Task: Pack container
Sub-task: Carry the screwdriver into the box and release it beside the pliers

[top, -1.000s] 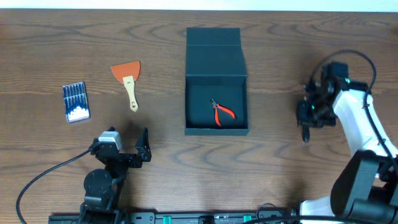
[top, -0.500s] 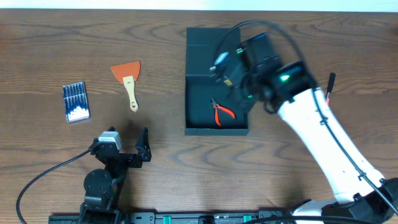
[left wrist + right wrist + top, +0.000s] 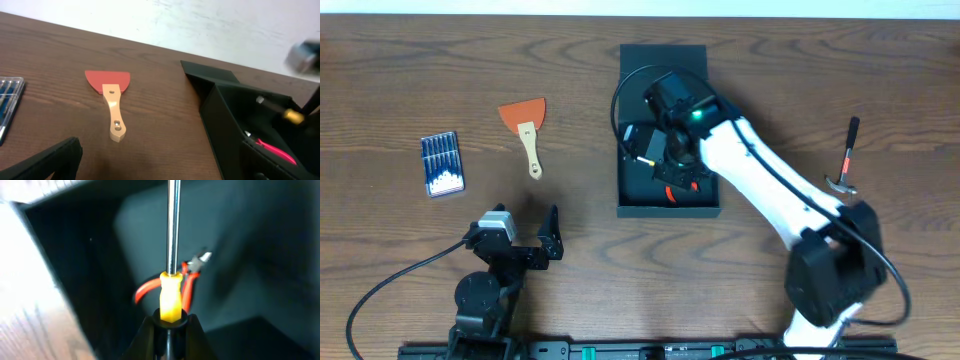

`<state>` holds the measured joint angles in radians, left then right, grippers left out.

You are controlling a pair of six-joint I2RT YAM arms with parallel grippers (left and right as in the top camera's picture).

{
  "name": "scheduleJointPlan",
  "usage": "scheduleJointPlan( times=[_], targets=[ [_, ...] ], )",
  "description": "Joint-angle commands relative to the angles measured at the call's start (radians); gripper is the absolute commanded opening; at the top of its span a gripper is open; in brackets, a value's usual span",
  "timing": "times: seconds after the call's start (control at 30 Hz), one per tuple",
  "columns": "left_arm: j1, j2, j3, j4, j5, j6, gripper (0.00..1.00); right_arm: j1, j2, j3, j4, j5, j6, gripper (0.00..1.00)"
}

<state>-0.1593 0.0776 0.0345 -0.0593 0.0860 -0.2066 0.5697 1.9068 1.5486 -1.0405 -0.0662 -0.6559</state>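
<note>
The container is a dark teal-black box standing open at the table's middle, its flap lid folded back. Red-handled pliers lie inside it and also show in the right wrist view. My right gripper reaches into the box, shut on a screwdriver that has a black handle, a yellow collar and a steel shaft pointing left. My left gripper is open and empty near the front edge, left of the box.
An orange scraper with a wooden handle lies left of the box. A small blue case of bits lies at the far left. A hammer lies on the table at the right.
My right arm has swung from the table's right side leftwards over the box and down into it with the screwdriver. The left arm has not moved.
</note>
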Motion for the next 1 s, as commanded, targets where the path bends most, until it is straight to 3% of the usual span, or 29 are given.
scheduleJointPlan(
  times=[0.0, 0.23, 0.27, 0.33, 0.5, 0.7, 0.97],
  targets=[
    [-0.003, 0.0, -0.016, -0.033, 0.008, -0.002, 0.99, 0.006, 0.061, 0.006, 0.013, -0.018, -0.037, 0.01],
    [-0.003, 0.0, -0.016, -0.033, 0.008, -0.002, 0.99, 0.006, 0.143, 0.006, 0.028, -0.018, -0.045, 0.01],
    [-0.003, 0.0, -0.016, -0.033, 0.007, -0.002, 0.99, 0.006, 0.148, 0.006, 0.032, -0.018, -0.045, 0.05],
    [-0.003, 0.0, -0.016, -0.033, 0.008, -0.002, 0.99, 0.005, 0.153, 0.006, 0.035, -0.017, -0.045, 0.34],
    [-0.003, 0.0, -0.016, -0.033, 0.008, -0.002, 0.98, 0.004, 0.153, 0.006, 0.038, -0.017, -0.045, 0.46],
    [-0.003, 0.0, -0.016, -0.033, 0.008, -0.002, 0.99, -0.004, 0.152, 0.007, 0.043, -0.013, -0.015, 0.45],
    [-0.003, 0.0, -0.016, -0.033, 0.008, -0.002, 0.99, -0.061, 0.127, 0.128, -0.04, -0.014, 0.148, 0.53]
  ],
)
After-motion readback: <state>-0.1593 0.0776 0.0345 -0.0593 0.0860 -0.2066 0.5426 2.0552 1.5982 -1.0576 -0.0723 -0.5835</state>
